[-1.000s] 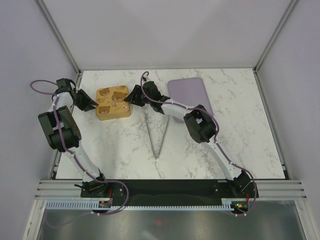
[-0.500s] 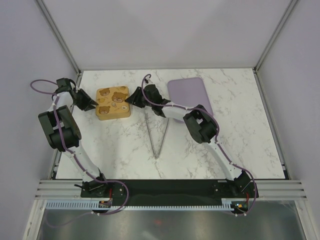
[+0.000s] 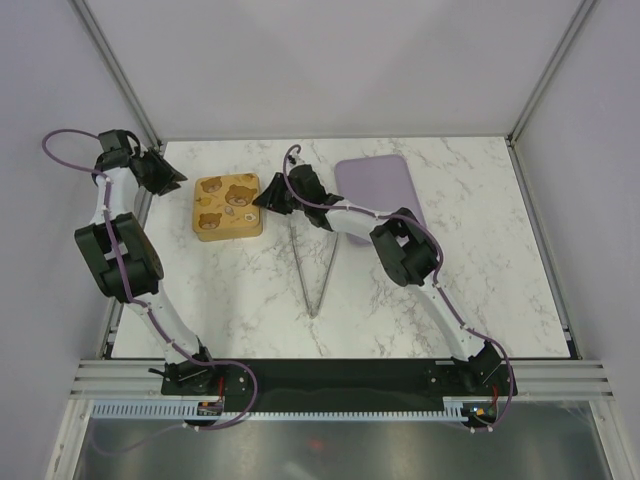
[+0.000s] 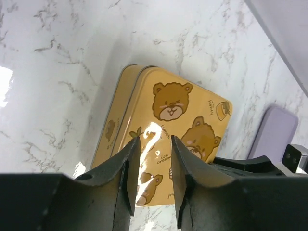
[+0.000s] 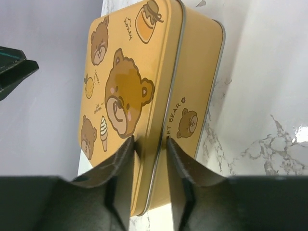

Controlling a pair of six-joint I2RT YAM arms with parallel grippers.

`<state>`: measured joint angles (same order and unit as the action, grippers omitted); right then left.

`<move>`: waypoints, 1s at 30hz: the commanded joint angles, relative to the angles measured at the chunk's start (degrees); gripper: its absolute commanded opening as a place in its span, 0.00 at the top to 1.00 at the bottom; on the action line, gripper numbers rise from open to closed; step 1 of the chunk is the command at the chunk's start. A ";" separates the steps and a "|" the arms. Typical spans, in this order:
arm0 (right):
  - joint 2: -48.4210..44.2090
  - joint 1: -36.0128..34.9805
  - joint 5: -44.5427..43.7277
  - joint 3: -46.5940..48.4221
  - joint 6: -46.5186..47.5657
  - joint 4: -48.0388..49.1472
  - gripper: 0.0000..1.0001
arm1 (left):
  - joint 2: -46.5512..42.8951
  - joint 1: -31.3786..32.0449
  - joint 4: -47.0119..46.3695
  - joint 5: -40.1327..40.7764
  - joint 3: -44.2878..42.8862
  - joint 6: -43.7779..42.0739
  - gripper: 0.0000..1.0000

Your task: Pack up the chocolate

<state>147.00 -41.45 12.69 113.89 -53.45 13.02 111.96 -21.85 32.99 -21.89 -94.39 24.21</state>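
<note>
- Top view: left tool [image 3: 176,181] up near back-left corner of counter [image 3: 480,290], well clear of box [image 3: 228,207], fingers aimed roughly toward it.
- Right tool [image 3: 260,200] pressed against right side of box, arm stretched across from the right.
- Box square, golden-brown, bear-printed lid on, sitting back-left on counter.
- Lilac tray [image 3: 375,185] flat at back, right of box, partly behind right arm.
- Metal tongs [image 3: 312,270] lying in a V mid-counter, joined tip toward near edge, apart from box and tray.
- Left wrist view: fingers [image 4: 129,183] apart by a narrow gap, nothing between them, hovering off the box with no contact. Bear lid seen beyond, lilac tray at far right, black body of right tool at far side of box.
- Right wrist view: fingers [image 5: 121,183] clamped on lid rim of box, one pad on printed top, other on the side wall. Box looks tilted in this view, lid seam closed.
- Chocolate not visible in any view; with lid shut, cannot tell where it sits.
</note>
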 commanded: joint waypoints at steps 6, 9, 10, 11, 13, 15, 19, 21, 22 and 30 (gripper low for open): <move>-2.34 1.20 2.60 7.04 3.88 -4.75 0.90 | 5.02 2.07 -3.98 -9.83 -3.43 1.02 0.70; -0.49 1.20 5.06 10.38 3.79 -4.40 0.91 | 7.04 2.86 -4.78 -10.19 -3.61 0.93 0.72; -0.14 1.11 6.37 11.17 3.53 -3.27 0.92 | 7.48 3.21 -4.95 -10.10 -3.61 0.93 0.72; 0.13 1.20 7.17 11.44 3.27 -2.39 0.92 | 8.35 3.21 -4.96 -9.23 -3.52 0.84 0.72; 0.83 1.11 8.14 11.71 2.13 -0.46 0.93 | 9.32 3.48 -5.48 -8.52 -3.35 0.67 0.72; 1.09 1.11 8.06 11.71 1.69 -0.10 0.93 | 11.52 3.56 -5.48 -7.38 -3.35 0.40 0.72; 1.10 1.37 5.77 10.40 2.04 -1.85 0.79 | 13.54 3.83 -5.48 -6.59 -2.56 -0.47 0.72; 0.48 1.64 4.54 9.34 2.21 -1.94 0.73 | 13.72 3.92 -5.48 -4.92 -2.29 -1.18 0.72; 0.22 1.81 4.19 8.82 2.47 -1.94 0.71 | 13.81 3.92 -5.48 -4.39 -2.29 -1.27 0.72; -1.80 2.34 1.12 10.83 6.95 -5.28 0.51 | 14.69 4.00 -5.31 -2.98 -2.56 -2.23 0.72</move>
<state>148.73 -39.46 15.77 122.15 -49.34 6.63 123.39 -18.13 26.06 -30.00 -96.79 24.75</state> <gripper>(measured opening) 0.476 0.282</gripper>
